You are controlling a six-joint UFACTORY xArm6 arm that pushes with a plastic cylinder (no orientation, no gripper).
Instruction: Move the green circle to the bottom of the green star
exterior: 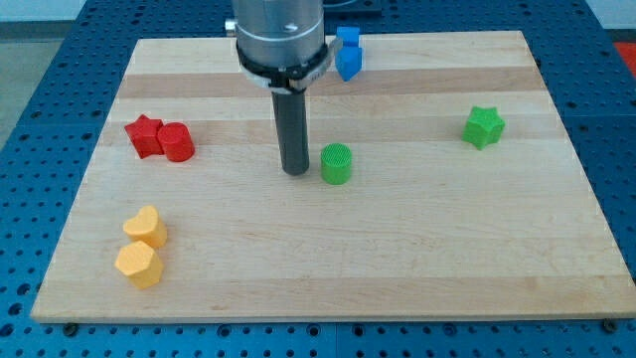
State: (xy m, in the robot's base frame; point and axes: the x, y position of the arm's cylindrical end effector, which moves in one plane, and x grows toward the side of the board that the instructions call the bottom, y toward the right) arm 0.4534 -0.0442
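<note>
- The xArm6's silver-grey metal collar is seen entering from the view's top, cut off by the frame edge; from it a straight dark rod hangs upright over the pale wooden board
- My tip is set on the board just to the view's left of the small green ridged circle block; a narrow gap can be made out between them, though contact cannot be ruled out; nothing is gripped, the rod being a plain pusher with no jaws
- The green circle is placed near the board's middle; the green star-shaped block is found well apart from it, toward the view's right and slightly higher
- No containers are shown; all blocks are laid straight on the wooden board, which is rested on a blue perforated table
- At the view's left, a red star-shaped block is seen touching a red block of rounded form on its right
- At the lower left, two yellow blocks are stacked in the view: a heart-like upper one touching a roughly hexagonal lower one
- Near the top edge, a blue block is partly hidden behind the collar; its shape cannot be made out, and whether it is one piece or two cannot be told
</note>
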